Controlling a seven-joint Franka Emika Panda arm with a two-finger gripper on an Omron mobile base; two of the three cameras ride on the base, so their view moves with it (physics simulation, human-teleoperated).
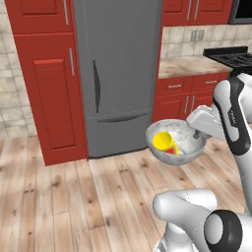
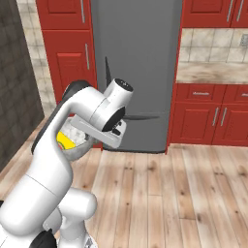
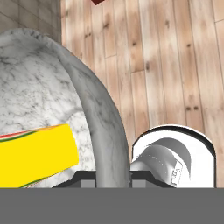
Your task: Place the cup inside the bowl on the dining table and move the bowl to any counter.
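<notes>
aloft now — round speckled bowl (image 1: 184,142), glossy — narrow yellow cup (image 1: 164,141) inside

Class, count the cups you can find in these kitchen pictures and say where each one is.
1. The yellow cup lies tipped on its side inside the bowl, which the gripper holds by its rim above the wooden floor.
</notes>
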